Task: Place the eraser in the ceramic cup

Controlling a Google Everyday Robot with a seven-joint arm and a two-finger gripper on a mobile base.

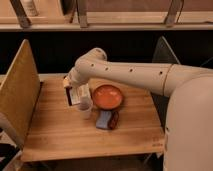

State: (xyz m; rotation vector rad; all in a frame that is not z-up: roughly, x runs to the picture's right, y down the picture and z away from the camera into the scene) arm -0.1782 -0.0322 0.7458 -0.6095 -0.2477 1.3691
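eraser (76, 95) | held in gripper (71, 86) | left of ceramic cup (84, 111)

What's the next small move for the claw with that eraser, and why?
Probably ease the claw down and towards the cup's centre. The flat pale-and-dark eraser block it grips hangs to the left of the small off-white ceramic cup, not yet inside.

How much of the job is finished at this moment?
Done: the flat pale-and-dark eraser is off the table, gripped by the hand. In hand: it hangs to the left of the small off-white ceramic cup. Left: lower it in and release.
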